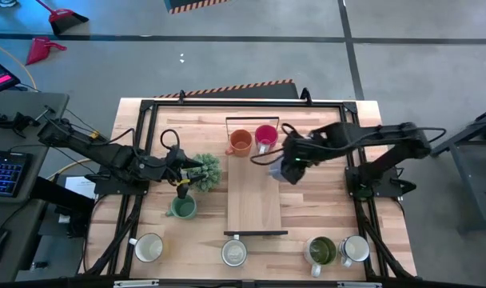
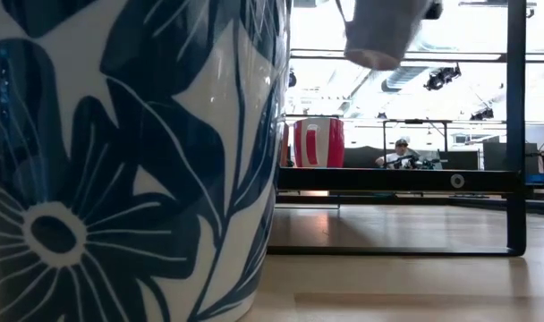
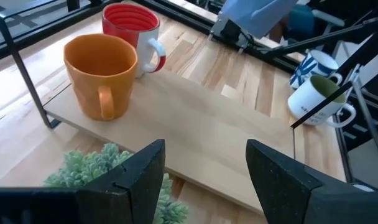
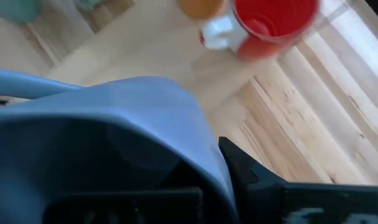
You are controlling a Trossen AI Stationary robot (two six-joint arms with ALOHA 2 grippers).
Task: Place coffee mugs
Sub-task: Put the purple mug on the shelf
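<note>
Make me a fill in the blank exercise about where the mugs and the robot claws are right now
1. The right claw carries a ____ mug over the wooden board.
2. On the board's far end, the orange mug stands beside the ____ mug.
3. The left claw, open, hovers at the spiky ____.
4. The teal-green mug stands ____ the board.

Missing words: lavender-blue; pink-red; plant; off

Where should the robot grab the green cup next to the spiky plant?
Probably the rim of the teal-green mug, coming straight down from above. It stands upright with its mouth open upward, and the potted plant crowds its far side. The left gripper, jaws open, hangs close by.
</note>
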